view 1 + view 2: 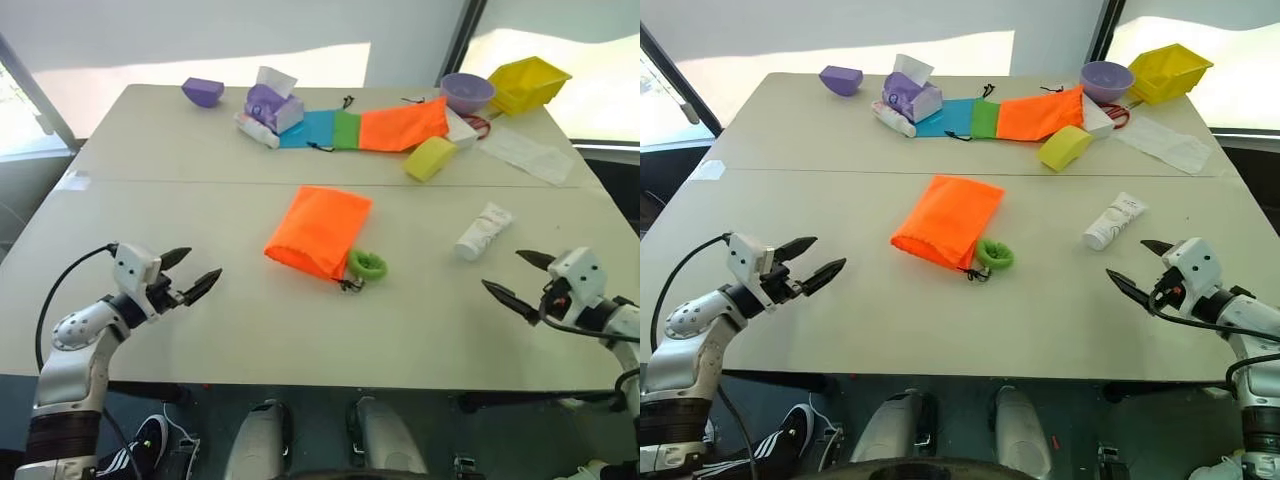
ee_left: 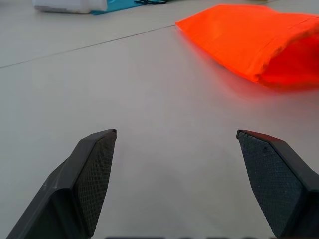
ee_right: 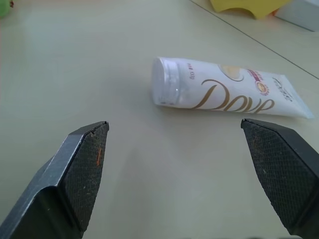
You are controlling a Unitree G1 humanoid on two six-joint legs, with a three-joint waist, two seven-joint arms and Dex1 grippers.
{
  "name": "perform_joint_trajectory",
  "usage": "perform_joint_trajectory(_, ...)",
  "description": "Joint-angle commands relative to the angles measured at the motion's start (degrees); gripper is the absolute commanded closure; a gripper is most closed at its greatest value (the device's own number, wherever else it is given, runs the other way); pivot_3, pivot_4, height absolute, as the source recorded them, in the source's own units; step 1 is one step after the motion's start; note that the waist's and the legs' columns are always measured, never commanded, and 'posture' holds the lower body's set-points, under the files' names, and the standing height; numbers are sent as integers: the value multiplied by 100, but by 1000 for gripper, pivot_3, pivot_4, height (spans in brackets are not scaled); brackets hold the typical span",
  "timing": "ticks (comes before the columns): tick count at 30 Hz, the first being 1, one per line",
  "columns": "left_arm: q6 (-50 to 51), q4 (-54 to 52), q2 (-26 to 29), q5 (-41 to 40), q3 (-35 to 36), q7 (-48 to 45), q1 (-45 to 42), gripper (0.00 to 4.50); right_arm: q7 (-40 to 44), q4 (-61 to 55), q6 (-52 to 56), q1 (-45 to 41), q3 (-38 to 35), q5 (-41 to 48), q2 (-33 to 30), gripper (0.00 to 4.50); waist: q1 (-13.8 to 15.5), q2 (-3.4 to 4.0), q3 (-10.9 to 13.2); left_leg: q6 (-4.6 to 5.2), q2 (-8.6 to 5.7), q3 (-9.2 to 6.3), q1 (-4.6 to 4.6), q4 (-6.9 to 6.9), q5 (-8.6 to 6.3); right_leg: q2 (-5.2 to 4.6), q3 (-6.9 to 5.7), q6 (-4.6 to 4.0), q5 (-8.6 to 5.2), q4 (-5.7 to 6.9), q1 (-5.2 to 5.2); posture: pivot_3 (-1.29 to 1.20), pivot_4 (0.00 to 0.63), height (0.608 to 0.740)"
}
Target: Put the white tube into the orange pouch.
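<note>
Nothing done yet: white tube (image 1: 483, 231) lies right of orange pouch (image 1: 318, 230); my left end effector (image 1: 190, 276) and right end effector (image 1: 522, 279) gape wide, empty.

A purple tissue box (image 1: 272, 104) anchors the table's (image 1: 200, 330) far side: a purple wedge (image 1: 203, 92) to its left, blue, green and orange cloths (image 1: 360, 128) to its right, then a yellow sponge (image 1: 430, 158), purple bowl (image 1: 467, 92) and yellow bin (image 1: 528, 83).

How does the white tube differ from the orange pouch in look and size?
The white tube is small, stiff plastic with printed lettering; the orange pouch is much larger, flat, plain fabric. The pouch has a cord with a green ring; the tube has a cap. Both lie on the table, apart.
</note>
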Motion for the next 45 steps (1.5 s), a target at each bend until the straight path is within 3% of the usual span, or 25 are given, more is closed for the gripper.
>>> perform_joint_trajectory(1,-115,-255,-3,-63,25,-6,-23,341,-33,56,-120,-50,-160,67,-14,58,1,0,0,0,0,0,0,0,0,0,0,0,0,0,0,0,150,740)
perform_joint_trajectory(19,-683,-367,-107,-68,-117,-267,-49,341,-83,25,-96,-181,-4,-12,20,58,4,0,0,0,0,1,0,1,0,0,0,1,0,1,2,0,150,740)
perform_joint_trajectory(22,-799,-585,-195,36,-439,-334,-180,341,-113,-195,52,-309,80,72,63,58,4,0,0,0,0,1,1,1,0,0,0,1,1,1,3,0,150,740)
perform_joint_trajectory(28,-1196,-323,-457,1011,-1277,89,-893,341,-127,-1203,358,-390,583,69,224,58,22,1,0,1,-2,2,17,3,1,3,-2,3,2,12,18,0,150,740)
perform_joint_trajectory(35,-1766,671,-705,2204,-2018,710,-1650,341,-739,-2454,1128,-744,1190,123,899,58,13,0,0,3,-1,4,27,9,2,14,0,24,12,23,21,0,150,740)
perform_joint_trajectory(40,-1763,859,-827,2123,-1917,937,-1838,341,-827,-2429,1186,-729,1082,83,871,58,36,-5,3,4,-2,4,19,15,2,17,-2,43,14,20,21,0,150,740)
perform_joint_trajectory(43,-1614,736,-813,2000,-1914,871,-1750,1196,-839,-2416,1144,-665,1126,34,890,0,25,-5,3,4,-3,6,19,16,2,17,-2,45,15,19,22,0,150,740)
perform_joint_trajectory(45,-1512,570,-781,1883,-1936,746,-1621,2176,-854,-2432,1141,-670,1163,16,908,0,14,-5,3,4,-3,6,21,16,2,17,-2,45,15,21,22,0,150,740)
